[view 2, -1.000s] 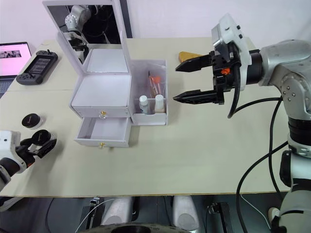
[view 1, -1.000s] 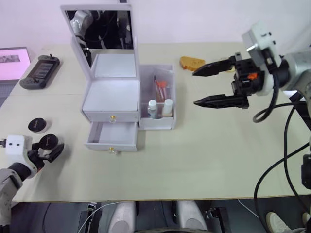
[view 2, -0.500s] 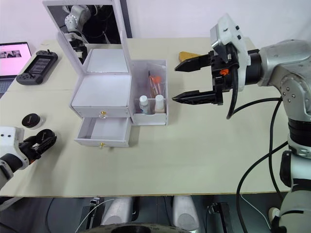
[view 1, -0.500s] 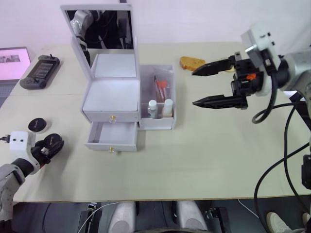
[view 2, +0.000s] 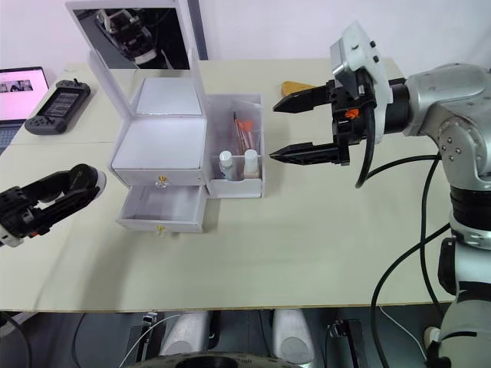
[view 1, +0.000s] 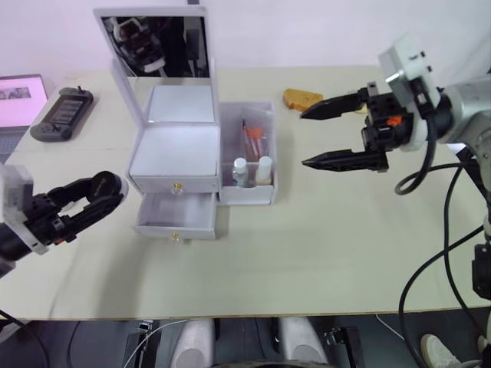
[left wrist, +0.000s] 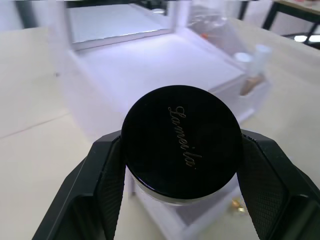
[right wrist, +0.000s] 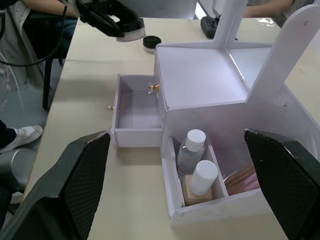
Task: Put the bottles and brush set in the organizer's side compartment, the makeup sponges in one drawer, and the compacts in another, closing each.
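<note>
The right end effector (view 1: 331, 135) has two long black pointed fingers, a white housing block, small orange parts and black cables along a silver-grey arm.

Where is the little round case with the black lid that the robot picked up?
The round black-lidded compact is clamped in the left gripper, held above the table on the robot's left, just beside the white organizer's open lower drawer.

Left gripper (left wrist: 182, 165) clamped; right gripper (view 1: 331, 132) spread wide.

left hand (left wrist: 181, 155) clamps black-lidded compact (left wrist: 182, 141) | organizer (left wrist: 150, 70) behind | lower drawer (left wrist: 200, 220) open
</note>
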